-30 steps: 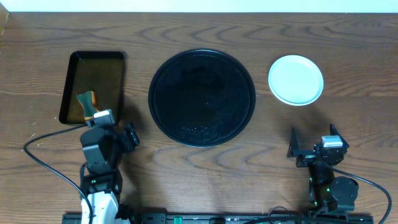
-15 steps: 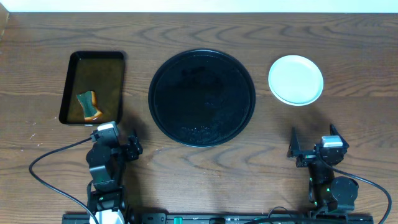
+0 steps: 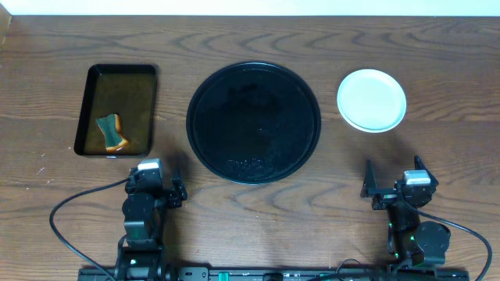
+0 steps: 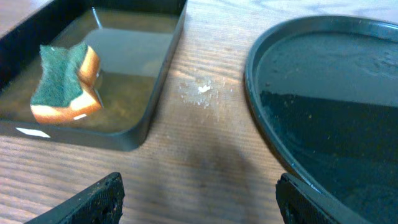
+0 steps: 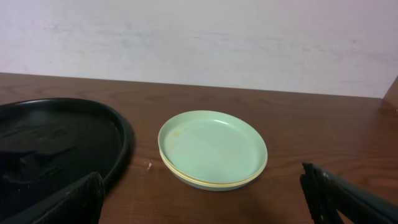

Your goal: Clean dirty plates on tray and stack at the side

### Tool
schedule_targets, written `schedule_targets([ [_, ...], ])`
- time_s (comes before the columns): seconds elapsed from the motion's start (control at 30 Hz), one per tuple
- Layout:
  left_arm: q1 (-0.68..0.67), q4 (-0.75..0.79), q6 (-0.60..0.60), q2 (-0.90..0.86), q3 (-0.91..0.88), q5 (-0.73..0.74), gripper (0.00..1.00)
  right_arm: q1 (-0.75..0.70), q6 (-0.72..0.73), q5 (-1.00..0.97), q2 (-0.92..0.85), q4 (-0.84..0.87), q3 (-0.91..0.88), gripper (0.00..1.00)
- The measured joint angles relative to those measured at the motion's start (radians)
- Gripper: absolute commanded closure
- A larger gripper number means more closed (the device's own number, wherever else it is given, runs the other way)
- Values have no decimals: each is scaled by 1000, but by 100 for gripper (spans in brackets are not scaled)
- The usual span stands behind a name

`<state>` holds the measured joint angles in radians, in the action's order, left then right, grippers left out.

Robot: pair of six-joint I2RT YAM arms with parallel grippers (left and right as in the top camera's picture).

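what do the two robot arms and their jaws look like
The left arm and right arm are black, each with a pale grey block at the wrist and black wedge-shaped jaws. Thin black cables run from both. Small green lights dot the right arm.

Right wrist view: under the top one of the plates point(image 5: 212, 144) we get only a thin yellow rim, prob. a second plate's — stack count we can't tell. Left wrist view: the tray point(image 4: 250, 87) runs off the left & top edges.
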<state>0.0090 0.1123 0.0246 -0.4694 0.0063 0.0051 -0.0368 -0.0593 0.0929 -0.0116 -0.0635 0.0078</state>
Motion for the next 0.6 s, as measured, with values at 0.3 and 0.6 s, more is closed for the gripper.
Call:
schedule_targets([
  [0.3,0,-132,0,173,8,-12,21,0,0,0,0,0,0,1],
  [0.6,0,-134,0,255,9,-12,21,0,0,0,0,0,0,1],
])
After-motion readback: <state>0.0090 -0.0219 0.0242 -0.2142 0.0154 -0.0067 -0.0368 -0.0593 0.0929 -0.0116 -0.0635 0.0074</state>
